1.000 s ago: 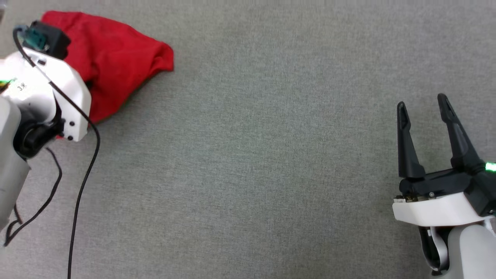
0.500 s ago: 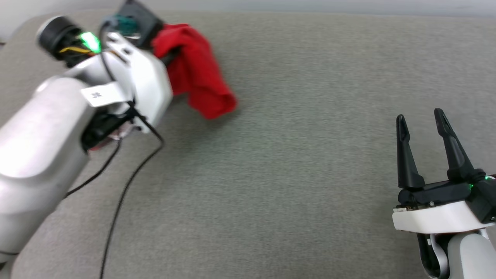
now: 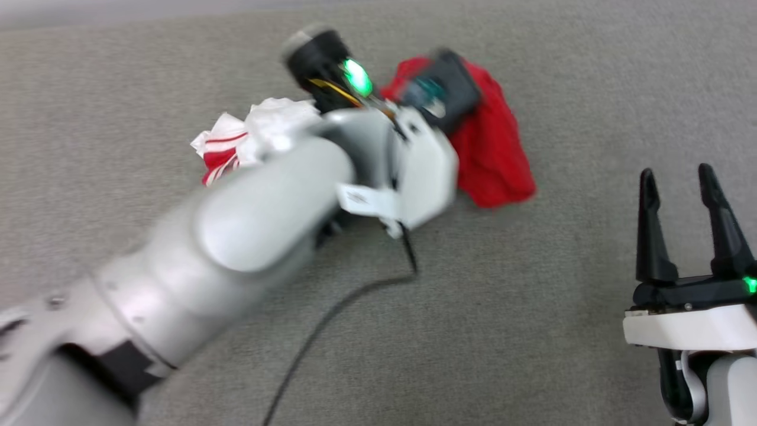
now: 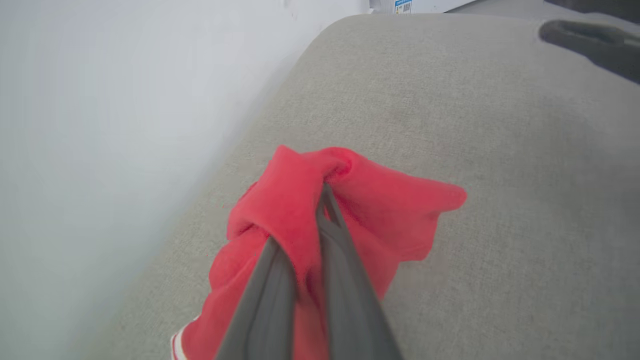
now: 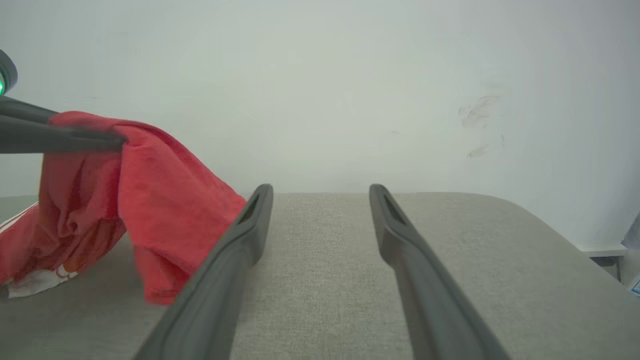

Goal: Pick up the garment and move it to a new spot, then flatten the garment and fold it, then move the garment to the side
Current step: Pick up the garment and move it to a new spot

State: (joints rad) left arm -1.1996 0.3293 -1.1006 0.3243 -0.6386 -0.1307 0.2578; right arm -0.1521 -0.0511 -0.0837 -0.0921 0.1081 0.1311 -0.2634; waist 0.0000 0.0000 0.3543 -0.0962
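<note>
Here, left arm (image 3: 266,201) blocks garment (image 3: 497,160) middle; black cable (image 3: 331,313) crosses grey surface (image 3: 532,331).

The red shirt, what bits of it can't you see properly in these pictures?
Head view: the left arm, itself blurred, covers the garment's middle, between the red part and the white sleeve.
Left wrist view: the left end effector's shut fingers hide the pinched fold; the bottom edge cuts off the garment's lower part.
Right wrist view: the left edge cuts off its side.
Whole shape and any front print: bunched folds hide them.
</note>
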